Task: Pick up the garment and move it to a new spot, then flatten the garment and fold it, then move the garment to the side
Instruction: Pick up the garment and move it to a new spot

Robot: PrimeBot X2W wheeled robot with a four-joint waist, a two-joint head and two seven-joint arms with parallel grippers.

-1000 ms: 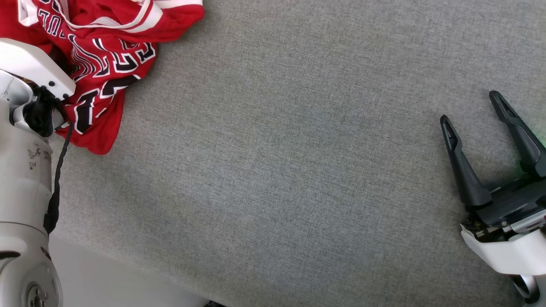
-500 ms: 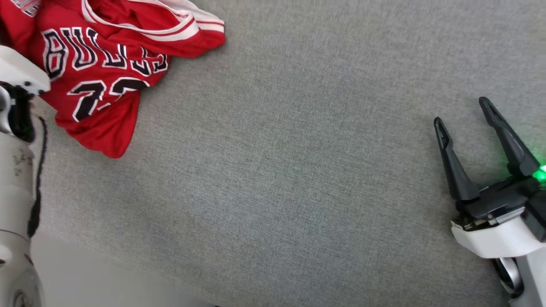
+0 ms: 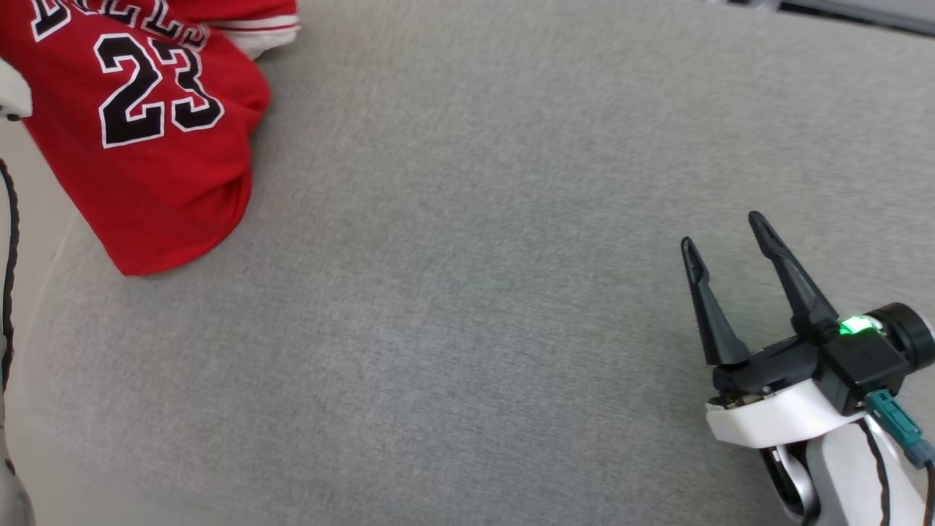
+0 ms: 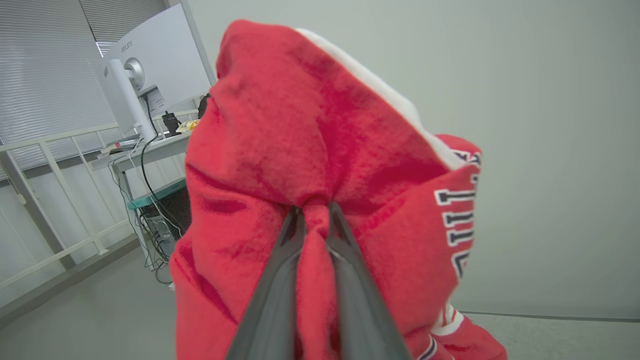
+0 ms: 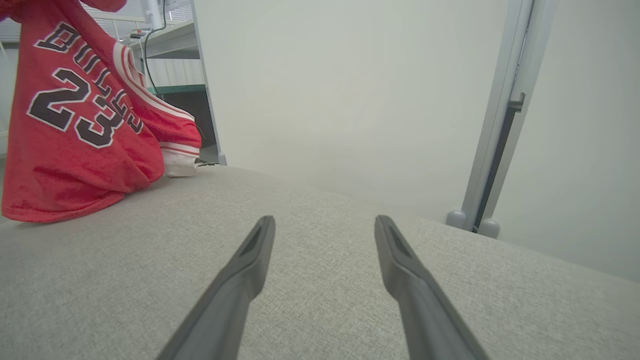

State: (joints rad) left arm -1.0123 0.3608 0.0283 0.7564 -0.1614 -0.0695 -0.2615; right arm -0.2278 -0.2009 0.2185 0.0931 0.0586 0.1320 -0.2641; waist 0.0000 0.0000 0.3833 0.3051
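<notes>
The garment point(image 3: 157, 124) is a red basketball jersey with black "23" and white trim, hanging at the head view's top left with its lower part resting on the grey table point(image 3: 475, 292). In the left wrist view my left gripper point(image 4: 315, 210) is shut on a pinched fold of the garment point(image 4: 310, 150), which drapes around both fingers. The right wrist view has the garment point(image 5: 75, 130) lifted at the far left, its hem touching the table. My right gripper point(image 3: 723, 234) stands open at the lower right with nothing between its fingers, also seen open in its own wrist view point(image 5: 322, 222).
A desk with a monitor point(image 4: 150, 60), cables and a white railing stand beyond the table on the left. A grey post point(image 5: 495, 125) rises past the table's far edge. The grey cloth surface stretches wide between the garment and my right gripper.
The garment has been lifted by my left gripper and now hangs stretched out with the number in full view. The head camera has shifted; my right gripper stays open and sits lower and further left in view.
</notes>
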